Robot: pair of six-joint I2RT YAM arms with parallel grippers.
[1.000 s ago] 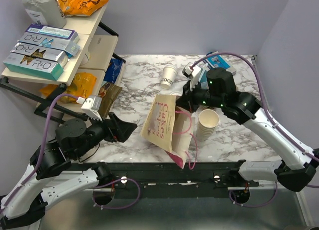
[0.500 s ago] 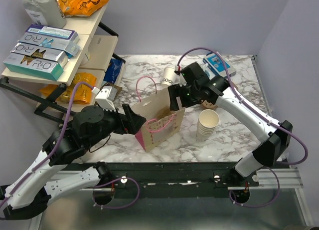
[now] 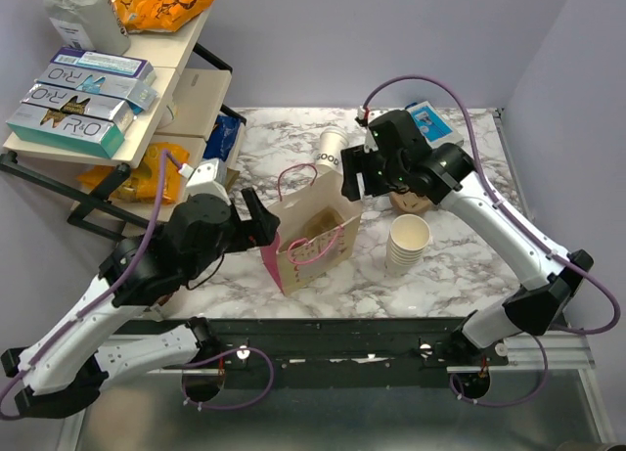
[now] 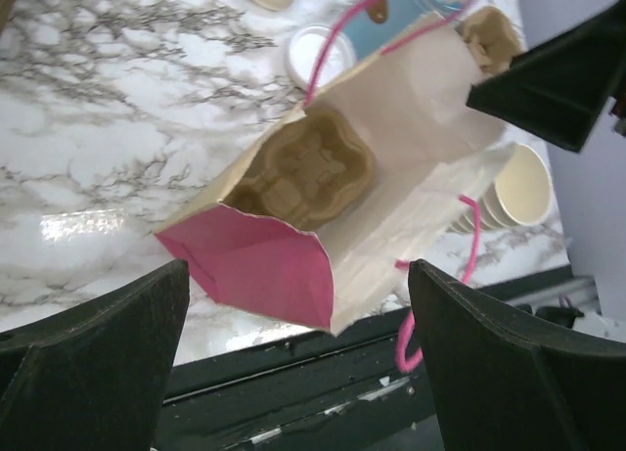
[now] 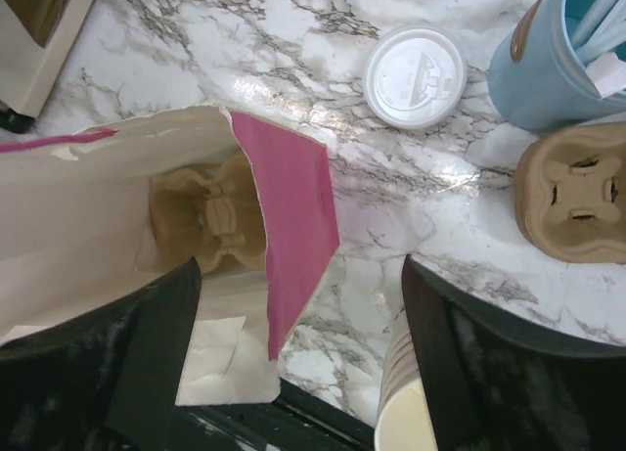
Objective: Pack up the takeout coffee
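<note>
Cream paper with pink gussets, the gift bag (image 3: 311, 234) stands open near the table's front edge, a moulded pulp cup carrier (image 4: 308, 167) seated in its bottom. The left gripper (image 4: 293, 275) hovers at the bag's left side, jaws spread wide and holding nothing. The right gripper (image 5: 301, 265) hangs over the bag's far right corner, likewise spread and empty. Just right of the bag is a stack of lidless paper cups (image 3: 408, 242). Beyond the bag, the takeout coffee (image 3: 330, 150) stands upright on the marble table (image 3: 455, 273), apart from the bag and not yet packed. A light-blue mug (image 5: 543, 74) and a second pulp carrier (image 5: 571, 190) sit close to its right. Nothing pins the thin bag, so a brushing finger or a snagged pink handle (image 4: 326, 65) could tip it or fold it shut. A reach for the coffee could knock the mug, a hard squeeze could pop the lid (image 5: 415, 63), and a tilted lowering could miss the carrier's well and spill.
</note>
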